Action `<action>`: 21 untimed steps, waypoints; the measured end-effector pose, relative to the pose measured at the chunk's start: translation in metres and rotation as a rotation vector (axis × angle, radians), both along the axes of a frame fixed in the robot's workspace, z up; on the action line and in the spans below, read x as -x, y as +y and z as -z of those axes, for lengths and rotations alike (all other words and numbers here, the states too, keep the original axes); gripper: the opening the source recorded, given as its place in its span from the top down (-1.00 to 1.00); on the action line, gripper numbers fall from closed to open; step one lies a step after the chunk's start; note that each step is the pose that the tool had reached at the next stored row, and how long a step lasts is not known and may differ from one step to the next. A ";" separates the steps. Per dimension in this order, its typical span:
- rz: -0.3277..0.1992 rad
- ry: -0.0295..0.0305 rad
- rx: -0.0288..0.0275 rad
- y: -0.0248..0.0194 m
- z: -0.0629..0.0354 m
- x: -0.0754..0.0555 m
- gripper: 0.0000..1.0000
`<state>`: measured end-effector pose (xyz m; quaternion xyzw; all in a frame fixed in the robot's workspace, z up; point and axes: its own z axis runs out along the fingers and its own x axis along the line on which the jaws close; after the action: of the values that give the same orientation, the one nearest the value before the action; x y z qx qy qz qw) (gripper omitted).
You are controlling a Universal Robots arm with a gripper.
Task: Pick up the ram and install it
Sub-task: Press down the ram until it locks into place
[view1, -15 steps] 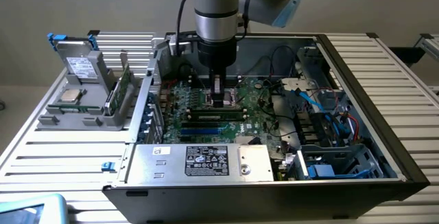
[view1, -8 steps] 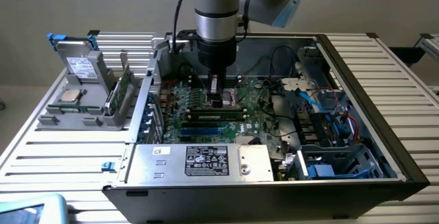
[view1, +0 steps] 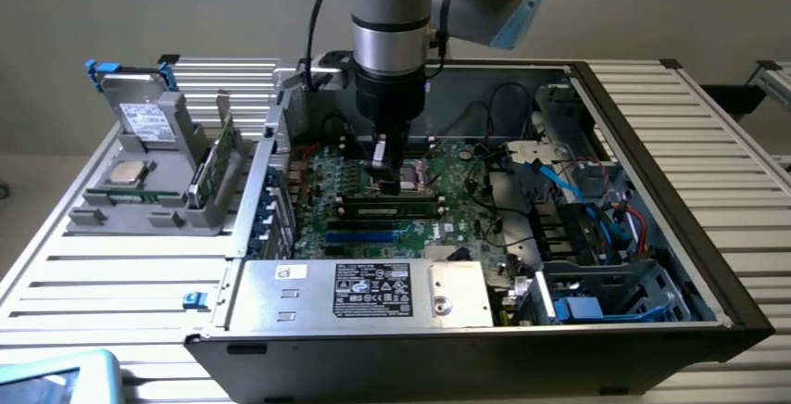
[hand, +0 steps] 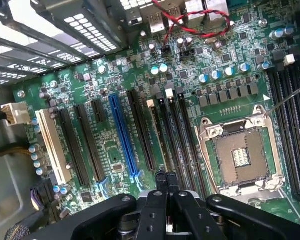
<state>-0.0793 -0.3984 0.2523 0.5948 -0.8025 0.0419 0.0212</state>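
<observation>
1. The ram stands on edge in a grey rack at the exterior view's left, outside the case. It is a thin green stick leaning a little, with nothing gripping it.
2. In the same rack, a silver drive with a white label stands upright just beside the ram. A square chip lies flat below the drive.
3. The rack sits on the slatted table, touching the case's side wall.
4. The pincer is well apart from the ram. It hangs inside the case, low over the motherboard.
5. Its fingers are pressed together and hold nothing.
6. The fingertips point at the near end of a row of black memory slots. Whether they touch the board I cannot tell.
7. In the wrist view, a blue slot runs beside the black ones, and the open metal-framed socket lies on their other side.
8. Red and black wires loop over the board's far edge.
9. A silver box with a white label lies along the case's near side.
</observation>
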 end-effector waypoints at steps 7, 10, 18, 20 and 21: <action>0.114 -0.0001 -0.0001 0.0000 0.0000 0.000 0.78; 0.162 0.0000 0.0000 0.0000 0.0000 0.000 0.78; 0.290 0.0000 0.0000 0.0000 0.0000 0.000 0.78; 0.320 0.0000 0.0000 0.0000 0.0000 0.000 0.78; 0.334 0.0000 0.0000 0.0000 0.0000 0.000 0.78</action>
<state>-0.0793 -0.3984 0.2523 0.4529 -0.8903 0.0378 0.0279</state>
